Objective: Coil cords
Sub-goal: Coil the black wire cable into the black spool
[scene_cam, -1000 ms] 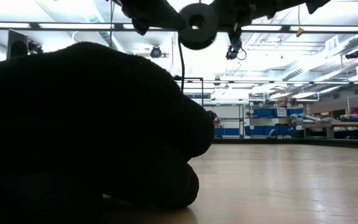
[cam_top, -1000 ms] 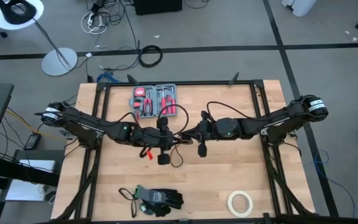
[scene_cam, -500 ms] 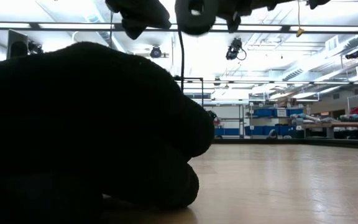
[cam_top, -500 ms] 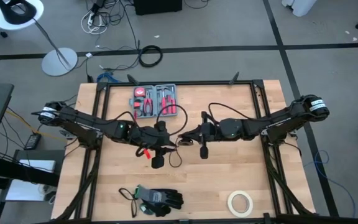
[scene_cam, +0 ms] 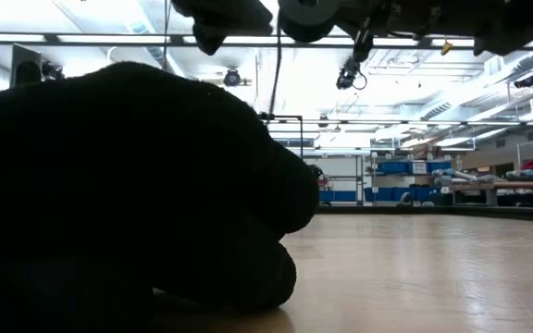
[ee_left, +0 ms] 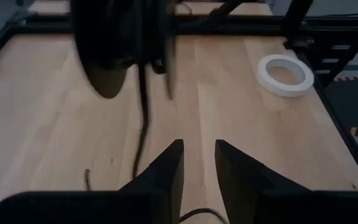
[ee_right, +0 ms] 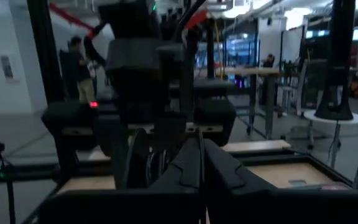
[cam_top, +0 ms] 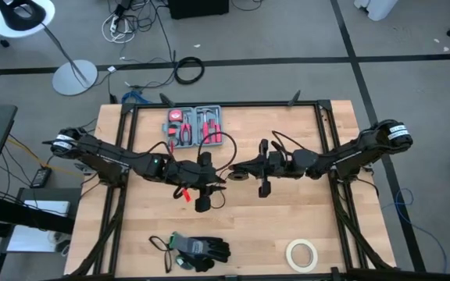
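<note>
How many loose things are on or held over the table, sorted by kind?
Small dark roll, held up between the left gripper and the right gripper: 1
Tool set: 1
Pair of black gloves: 1
Roll of white tape: 1
Total: 4
</note>
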You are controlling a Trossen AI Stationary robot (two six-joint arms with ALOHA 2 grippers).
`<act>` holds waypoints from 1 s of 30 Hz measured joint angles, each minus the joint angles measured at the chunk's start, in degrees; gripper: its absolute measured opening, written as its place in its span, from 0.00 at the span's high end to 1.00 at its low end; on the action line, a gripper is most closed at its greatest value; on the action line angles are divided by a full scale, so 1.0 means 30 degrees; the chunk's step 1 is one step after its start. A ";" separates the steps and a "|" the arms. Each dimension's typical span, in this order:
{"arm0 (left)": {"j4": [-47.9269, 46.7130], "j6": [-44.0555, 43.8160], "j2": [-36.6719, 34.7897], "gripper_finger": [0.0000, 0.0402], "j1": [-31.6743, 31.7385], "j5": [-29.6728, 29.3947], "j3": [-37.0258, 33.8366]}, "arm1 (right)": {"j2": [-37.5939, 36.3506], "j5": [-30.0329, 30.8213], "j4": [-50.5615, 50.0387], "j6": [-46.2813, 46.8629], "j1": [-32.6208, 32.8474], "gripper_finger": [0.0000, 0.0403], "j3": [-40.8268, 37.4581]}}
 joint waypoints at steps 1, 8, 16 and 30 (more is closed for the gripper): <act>0.0556 0.0198 0.0173 0.76 0.0004 -0.0032 0.0000 | 0.0188 0.0000 0.0844 -0.0007 0.0000 1.00 -0.0216; 0.2201 0.0804 0.1580 0.76 0.0181 -0.1070 -0.0015 | 0.1915 0.0286 0.4332 -0.0448 0.0274 1.00 -0.0987; 0.2723 0.0680 0.1765 0.76 0.0459 -0.1217 -0.0015 | 0.3041 0.0546 0.5934 -0.1267 0.0525 1.00 -0.0885; 0.3495 0.0719 0.0723 0.76 0.0474 -0.1184 -0.0007 | 0.1900 0.1717 0.5935 -0.3866 0.1260 1.00 -0.0880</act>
